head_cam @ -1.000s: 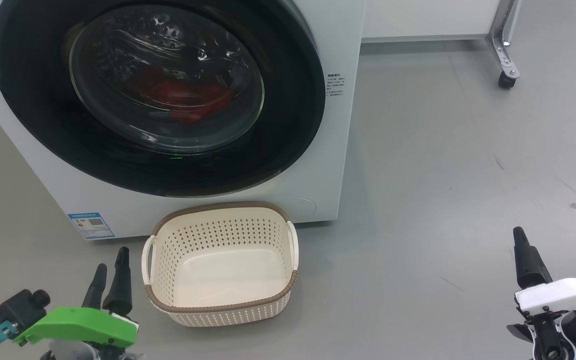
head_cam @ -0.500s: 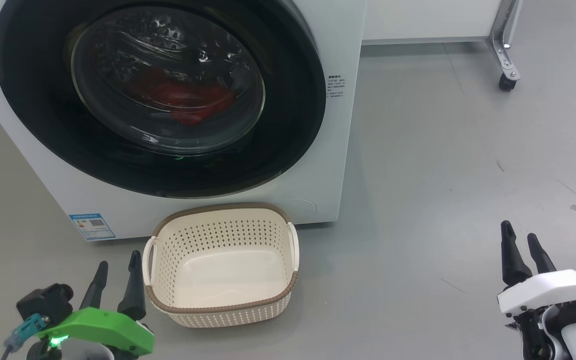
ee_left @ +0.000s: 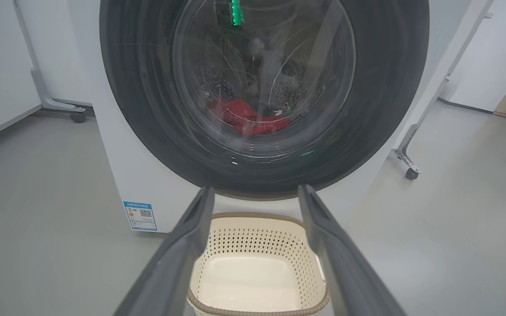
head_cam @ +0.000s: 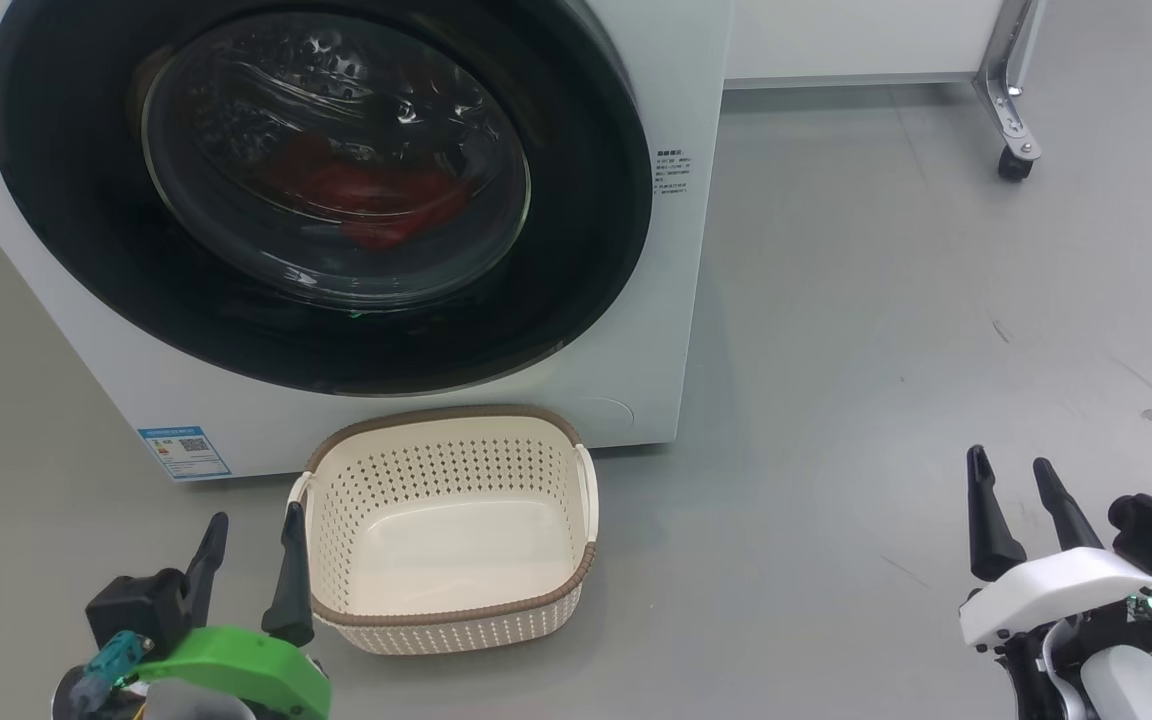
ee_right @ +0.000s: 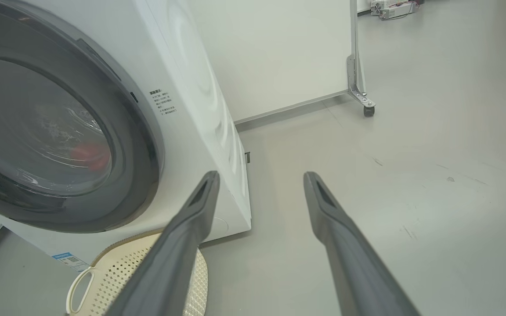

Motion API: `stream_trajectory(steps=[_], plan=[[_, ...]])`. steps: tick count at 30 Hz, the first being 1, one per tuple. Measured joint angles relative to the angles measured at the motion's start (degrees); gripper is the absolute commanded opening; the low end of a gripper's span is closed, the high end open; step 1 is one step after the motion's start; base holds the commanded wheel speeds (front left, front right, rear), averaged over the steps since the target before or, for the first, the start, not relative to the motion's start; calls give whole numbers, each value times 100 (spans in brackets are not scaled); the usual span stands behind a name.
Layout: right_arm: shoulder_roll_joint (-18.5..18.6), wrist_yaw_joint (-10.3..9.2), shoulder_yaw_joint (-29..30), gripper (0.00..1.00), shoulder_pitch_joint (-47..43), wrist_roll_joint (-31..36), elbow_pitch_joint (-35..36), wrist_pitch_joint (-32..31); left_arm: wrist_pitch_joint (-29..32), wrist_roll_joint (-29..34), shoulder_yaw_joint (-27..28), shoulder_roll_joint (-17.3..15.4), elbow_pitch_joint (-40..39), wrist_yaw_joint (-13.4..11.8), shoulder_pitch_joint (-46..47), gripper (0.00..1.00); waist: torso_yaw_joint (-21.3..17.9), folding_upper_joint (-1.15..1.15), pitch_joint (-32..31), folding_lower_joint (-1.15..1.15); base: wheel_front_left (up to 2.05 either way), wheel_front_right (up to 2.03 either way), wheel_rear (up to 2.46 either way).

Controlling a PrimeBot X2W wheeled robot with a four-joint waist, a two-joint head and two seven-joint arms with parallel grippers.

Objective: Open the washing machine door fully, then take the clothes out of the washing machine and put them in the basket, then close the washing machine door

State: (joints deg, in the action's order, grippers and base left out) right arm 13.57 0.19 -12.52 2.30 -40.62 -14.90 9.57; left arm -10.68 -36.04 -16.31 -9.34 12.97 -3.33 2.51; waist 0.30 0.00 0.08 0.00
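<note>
The white washing machine [head_cam: 676,290] stands ahead, its round black door [head_cam: 586,250] shut against the front. Red clothes [head_cam: 366,205] lie in the drum behind the glass, also in the left wrist view [ee_left: 248,120]. An empty cream basket [head_cam: 446,610] with a brown rim sits on the floor just below the door. My left gripper [head_cam: 254,518] is open at the basket's left edge, holding nothing. My right gripper [head_cam: 1011,462] is open over bare floor, well to the right of the machine.
A white panel on a metal leg with a caster [head_cam: 1014,160] stands at the back right. Grey floor [head_cam: 886,350] stretches to the right of the machine. A blue sticker [head_cam: 181,452] marks the machine's lower left corner.
Both grippers have turned so their two fingers show side by side. The left one shifted right toward the basket, the right one shifted left.
</note>
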Motion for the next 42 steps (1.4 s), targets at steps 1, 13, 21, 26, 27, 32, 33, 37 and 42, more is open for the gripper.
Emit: stream_trajectory(steps=[1, 13, 21, 26, 27, 32, 33, 37, 42], plan=[[2, -37, -32, 100, 2, 66, 0, 27, -8, 60, -13, 0, -1, -25, 0, 100, -1, 0, 1, 0, 0, 0, 0], [47, -245, -353, 100, 22, 842, -4, 263, -255, 913, -153, 11, 4, -207, 1, 100, -3, 0, 1, 0, 0, 0, 0], [68, -332, -506, 100, 30, 1220, -7, 387, -370, 1346, -249, 31, 52, -292, 2, 100, -1, 0, 9, 0, 0, 0, 0], [67, -338, -504, 100, 53, 1220, -18, 387, -375, 1347, -232, 65, 109, -292, 2, 100, 3, 0, 24, 0, 0, 0, 0], [67, -339, -503, 100, 56, 1220, -24, 387, -375, 1348, -231, 74, 119, -293, 1, 100, 4, 0, 26, 0, 0, 0, 0], [59, -345, -499, 100, 66, 1221, -34, 387, -375, 1356, -204, 103, 142, -293, 2, 100, 5, 0, 27, 0, 0, 0, 0], [55, -345, -498, 100, 66, 1221, -36, 388, -375, 1356, -197, 110, 145, -293, 2, 100, 5, 0, 27, 0, 0, 0, 0], [42, -347, -495, 100, 66, 1222, -40, 392, -375, 1396, -176, 122, 160, -294, 2, 100, 1, 0, 29, 0, 0, 0, 0], [42, -388, -482, 100, 66, 1228, -58, 393, -375, 1401, -162, 134, 198, -296, 2, 100, -2, 0, 36, 0, 0, 0, 0]])
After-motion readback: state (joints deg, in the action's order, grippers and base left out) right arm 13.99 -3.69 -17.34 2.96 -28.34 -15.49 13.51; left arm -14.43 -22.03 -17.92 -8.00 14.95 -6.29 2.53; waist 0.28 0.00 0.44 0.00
